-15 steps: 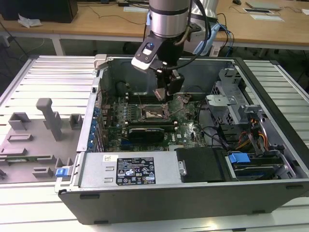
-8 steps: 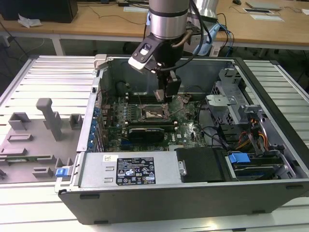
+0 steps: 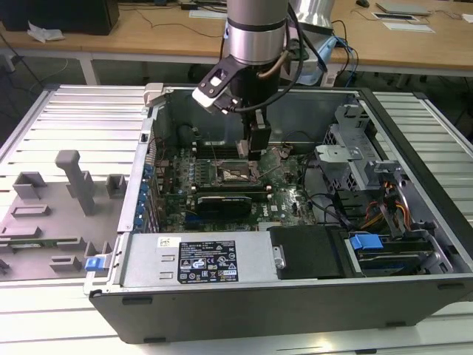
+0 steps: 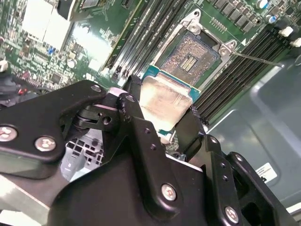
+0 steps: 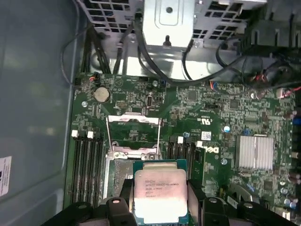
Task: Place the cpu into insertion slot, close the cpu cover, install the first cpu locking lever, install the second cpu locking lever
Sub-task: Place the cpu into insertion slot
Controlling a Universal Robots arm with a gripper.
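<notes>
My gripper point(image 3: 252, 145) hangs inside the open computer case, shut on the cpu point(image 4: 164, 100), a flat silvery square with a green edge. In the first wrist view the cpu point(image 5: 160, 195) sits between the two black fingers point(image 5: 117, 207), its printed top facing the camera. The insertion slot point(image 4: 190, 54) lies bare just ahead of the chip, its dark pin field showing. In the exterior view the insertion slot point(image 3: 233, 172) is just below the gripper. The cpu cover point(image 5: 134, 120) stands swung up at the socket's right side. A thin locking lever point(image 4: 256, 59) sticks out, unlatched.
Long black memory slots point(image 4: 155, 28) flank the socket on both sides. A black graphics card point(image 3: 222, 201) lies in front of the socket, with the power supply point(image 3: 196, 262) nearer still. Drive cage and cables point(image 3: 369, 185) fill the exterior view's right. Grey fixtures point(image 3: 74, 181) stand on the table outside.
</notes>
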